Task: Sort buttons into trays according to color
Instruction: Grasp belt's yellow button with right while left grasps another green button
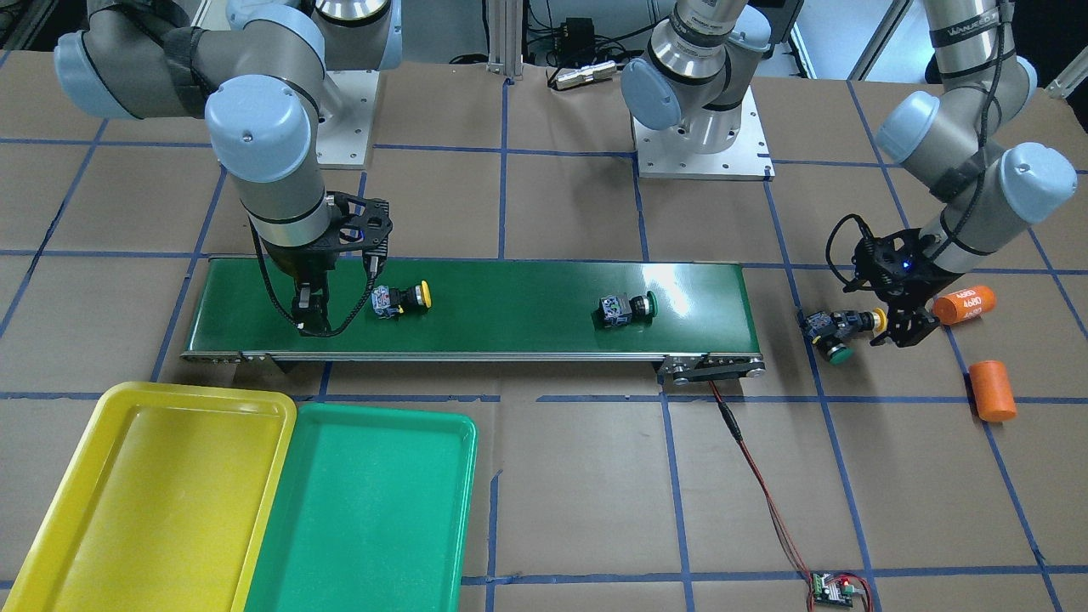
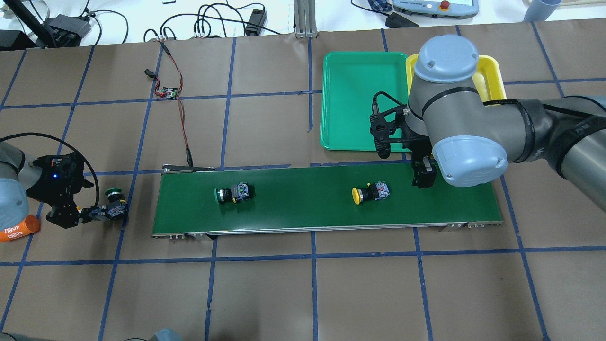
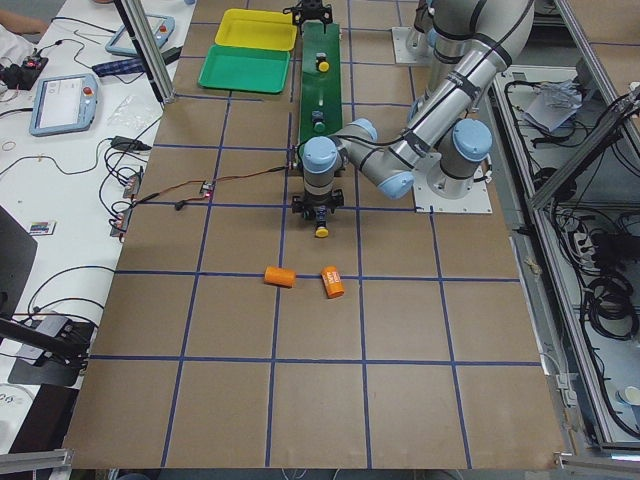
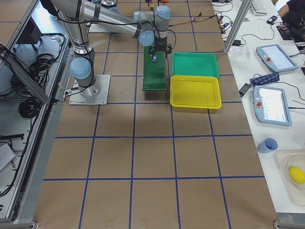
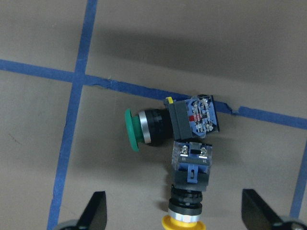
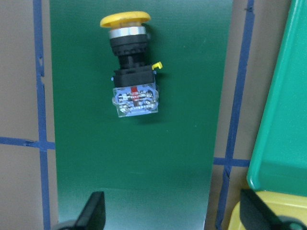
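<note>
Four buttons lay unsorted, none in a tray. On the worktop [image 2: 284,293], past an orange cylinder [image 2: 16,229], the left pincer [image 2: 78,215] hung released around a yellow-capped button [image 5: 190,172] that touched a green-capped button [image 5: 163,125]. The coming grasp should avoid dragging that neighbour. On the conveyor belt [image 2: 307,208] lay a green button [image 2: 232,193] and a yellow button [image 2: 370,192]. The right pincer [image 2: 423,177] hung beside it, spread and empty, with the green tray [image 2: 360,94] and yellow tray [image 2: 492,71] beyond.

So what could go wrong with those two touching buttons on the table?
The yellow-capped button in front of the open left gripper touches the green-capped button, so closing may shove or drag the green one along. Also, the yellow tray and green tray sit edge to edge, so a button dropped near that edge might land in the wrong one.
</note>
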{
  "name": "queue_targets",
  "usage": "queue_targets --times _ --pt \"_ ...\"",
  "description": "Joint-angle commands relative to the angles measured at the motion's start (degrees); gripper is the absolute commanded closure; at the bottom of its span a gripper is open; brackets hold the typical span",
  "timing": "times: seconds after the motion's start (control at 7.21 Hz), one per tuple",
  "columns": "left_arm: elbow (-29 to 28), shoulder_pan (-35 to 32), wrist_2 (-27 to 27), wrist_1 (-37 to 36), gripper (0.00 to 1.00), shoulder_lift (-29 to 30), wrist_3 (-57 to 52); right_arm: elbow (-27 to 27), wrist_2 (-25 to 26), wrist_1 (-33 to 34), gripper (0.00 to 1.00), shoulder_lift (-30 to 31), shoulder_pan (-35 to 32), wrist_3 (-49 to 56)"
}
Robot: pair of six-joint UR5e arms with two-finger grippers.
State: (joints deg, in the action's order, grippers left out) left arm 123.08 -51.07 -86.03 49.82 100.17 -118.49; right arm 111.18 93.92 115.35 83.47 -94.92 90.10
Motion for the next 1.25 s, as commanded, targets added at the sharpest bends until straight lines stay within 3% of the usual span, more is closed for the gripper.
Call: queue_targets --times 0.0,0.14,0.55,0.69,0.83,1.11 --pt "4.17 -0.08 0.24 -5.25 0.00 0.55 0.62 2.36 -1.37 -0.03 0.00 -0.07 -0.01 0.95" --pt "5.14 0.27 0.07 -6.65 0.02 0.20 0.45 2.46 -1.28 0.14 0.00 0.02 -0.09 1.04" --pt "6.03 0.80 -0.28 -13.23 0.42 1.25 0.18 3.07 -1.28 0.32 0.01 -0.50 -0.97 1.57" --pt "6.73 0.80 -0.37 -15.26 0.77 1.43 0.01 3.16 -1.37 0.23 0.01 -0.50 -1.06 1.57" --pt "7.43 0.80 -0.37 -15.71 0.96 1.60 0.10 3.60 -1.37 0.84 0.01 -1.37 -1.06 1.57" --pt "4.65 0.80 0.06 -15.29 1.00 -1.81 0.70 3.08 -0.67 4.01 0.01 -4.54 -1.15 1.49"
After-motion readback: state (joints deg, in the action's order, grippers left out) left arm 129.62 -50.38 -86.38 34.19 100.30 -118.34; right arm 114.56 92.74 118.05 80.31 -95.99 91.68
